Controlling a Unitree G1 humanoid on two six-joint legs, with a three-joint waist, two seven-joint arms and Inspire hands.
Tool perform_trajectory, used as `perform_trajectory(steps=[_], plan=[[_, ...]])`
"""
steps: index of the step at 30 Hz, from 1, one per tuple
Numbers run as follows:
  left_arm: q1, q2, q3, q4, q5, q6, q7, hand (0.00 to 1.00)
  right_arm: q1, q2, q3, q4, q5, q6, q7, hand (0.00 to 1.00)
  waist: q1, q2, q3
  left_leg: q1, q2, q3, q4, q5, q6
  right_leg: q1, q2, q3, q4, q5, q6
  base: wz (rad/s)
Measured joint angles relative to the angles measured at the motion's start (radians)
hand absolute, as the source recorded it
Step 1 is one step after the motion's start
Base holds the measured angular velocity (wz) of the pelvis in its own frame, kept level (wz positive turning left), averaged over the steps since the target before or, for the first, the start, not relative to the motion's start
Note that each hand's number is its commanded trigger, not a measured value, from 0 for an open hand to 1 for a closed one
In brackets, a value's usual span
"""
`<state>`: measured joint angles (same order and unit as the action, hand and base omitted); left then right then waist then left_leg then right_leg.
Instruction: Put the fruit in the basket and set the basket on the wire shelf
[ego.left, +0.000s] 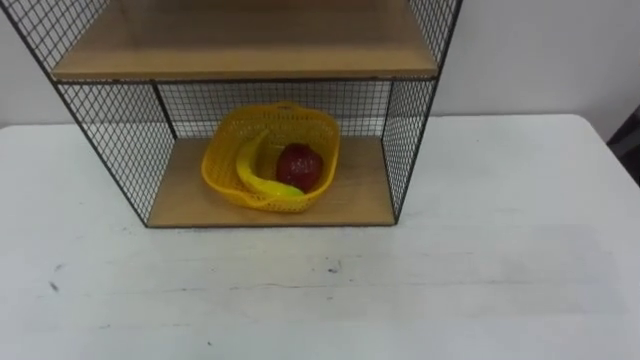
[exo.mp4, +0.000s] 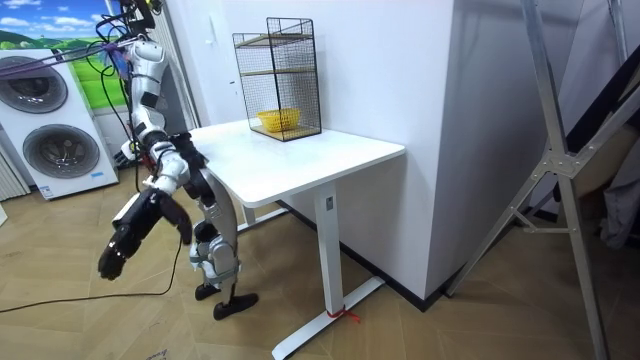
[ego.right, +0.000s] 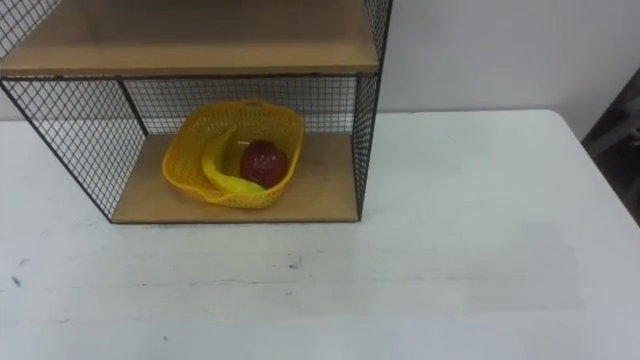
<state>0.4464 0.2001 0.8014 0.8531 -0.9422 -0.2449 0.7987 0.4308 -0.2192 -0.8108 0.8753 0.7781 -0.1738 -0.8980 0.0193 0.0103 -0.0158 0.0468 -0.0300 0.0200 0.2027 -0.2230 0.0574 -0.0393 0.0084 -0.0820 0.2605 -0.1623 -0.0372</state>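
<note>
1. The yellow basket (ego.left: 216, 172) sits inside the wire shelf (ego.left: 120, 130), on its bottom board (ego.left: 365, 190), towards the left half.
2. Both fruits are in it: the banana (ego.left: 250, 172) curves along the left wall and the red apple (ego.left: 300, 166) lies to its right. The job looks done.
3. One hand (exo.mp4: 112, 260) hangs low at the robot's side, well away from the shelf. I cannot tell which hand it is, or whether it is spread or closed.
4. If it needs moving, I'd guess the basket is light, thin plastic lattice that flexes a little.
5. The best hold is probably the front rim, facing the shelf's open side, pinched firmly.
6. Keep it level, because the apple could roll and the banana could slide.
</note>
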Motion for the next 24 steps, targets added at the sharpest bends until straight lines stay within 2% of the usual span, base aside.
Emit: perform_trajectory(steps=[1, 4, 6, 7, 9, 11, 13, 15, 18, 21, 24], plan=[[0.0, -0.005, -0.01, 0.024, 0.017, 0.002, -0.016, 0.0, -0.003, 0.006, 0.011, 0.03, 0.002, 0.0, 0.014, 0.0, 0.0, 0.0, 0.0, 0.002, 0.0, -0.001, 0.0, -0.001, 0.0, 0.004, 0.0, 0.0, -0.003, 0.0, 0.0, 0.06], [0.005, -0.045, -0.123, 0.142, 0.133, 0.031, -0.101, 0.0, -0.021, 0.042, 0.107, 0.183, 0.002, 0.003, 0.088, 0.0, -0.012, 0.0, 0.0002, 0.012, 0.0, -0.001, 0.001, -0.001, 0.0, 0.018, 0.0, 0.002, -0.008, 0.002, 0.002, 0.01], [-0.004, -0.067, -0.212, 0.208, 0.24, 0.089, -0.179, 0.0, -0.055, 0.072, 0.169, 0.258, -0.003, 0.037, 0.128, 0.0, -0.024, -0.002, 0.0005, 0.02, -0.001, -0.003, 0.002, -0.002, 0.001, 0.027, -0.001, 0.001, -0.008, 0.002, 0.004, 0.0], [-0.01, -0.069, -0.227, 0.224, 0.267, 0.101, -0.201, 0.0, -0.067, 0.073, 0.18, 0.274, -0.004, 0.049, 0.14, 0.0, -0.028, -0.002, 0.0006, 0.02, -0.001, -0.003, 0.002, -0.002, 0.001, 0.027, -0.001, 0.0, -0.009, 0.002, 0.005, 0.0], [-0.028, -0.07, -0.287, 0.273, 0.426, 0.134, -0.289, 0.0, -0.11, 0.071, 0.256, 0.336, -0.072, 0.083, 0.203, 0.0, -0.044, -0.004, 0.0017, 0.031, -0.001, -0.001, 0.0, -0.002, 0.002, 0.038, -0.002, -0.003, -0.014, 0.005, 0.005, -0.02], [-0.049, -0.07, -0.33, 0.287, 0.512, 0.161, -0.355, 0.0, -0.13, 0.066, 0.326, 0.373, -0.142, 0.115, 0.27, 0.0, -0.043, -0.007, 0.0023, 0.039, -0.001, -0.003, -0.001, -0.002, 0.003, 0.05, -0.001, -0.003, -0.02, 0.006, 0.006, 0.0], [-0.072, -0.069, -0.376, 0.3, 0.598, 0.187, -0.411, 0.0, -0.157, 0.064, 0.406, 0.393, -0.22, 0.148, 0.338, 0.0, -0.041, -0.014, 0.008, 0.048, -0.001, -0.002, -0.004, -0.002, 0.004, 0.056, -0.001, -0.003, -0.022, 0.007, 0.005, 0.0], [-0.099, -0.068, -0.438, 0.304, 0.73, 0.236, -0.472, 0.0, -0.198, 0.063, 0.489, 0.411, -0.371, 0.187, 0.422, 0.0, -0.035, -0.022, 0.0108, 0.052, -0.001, -0.001, -0.004, -0.002, 0.004, 0.06, 0.001, -0.001, -0.025, 0.009, 0.005, 0.0], [-0.142, -0.069, -0.516, 0.293, 0.862, 0.284, -0.519, 0.0, -0.239, 0.061, 0.583, 0.413, -0.519, 0.217, 0.51, 0.0, -0.037, -0.026, 0.0128, 0.051, 0.002, -0.001, -0.004, -0.002, 0.003, 0.062, 0.004, -0.003, -0.045, 0.018, 0.006, 0.0], [-0.186, -0.069, -0.57, 0.284, 0.947, 0.305, -0.555, 0.0, -0.281, 0.061, 0.662, 0.423, -0.632, 0.239, 0.594, 0.0, -0.037, -0.027, 0.0198, 0.051, 0.003, -0.001, -0.006, 0.001, 0.008, 0.074, 0.01, 0.001, -0.061, 0.03, 0.004, 0.0], [-0.22, -0.068, -0.62, 0.288, 0.979, 0.307, -0.573, 0.0, -0.307, 0.061, 0.714, 0.436, -0.726, 0.242, 0.657, 0.0, -0.037, -0.026, 0.0206, 0.054, 0.003, 0.0, -0.006, 0.002, 0.009, 0.075, 0.011, 0.003, -0.058, 0.031, 0.004, -0.02]])
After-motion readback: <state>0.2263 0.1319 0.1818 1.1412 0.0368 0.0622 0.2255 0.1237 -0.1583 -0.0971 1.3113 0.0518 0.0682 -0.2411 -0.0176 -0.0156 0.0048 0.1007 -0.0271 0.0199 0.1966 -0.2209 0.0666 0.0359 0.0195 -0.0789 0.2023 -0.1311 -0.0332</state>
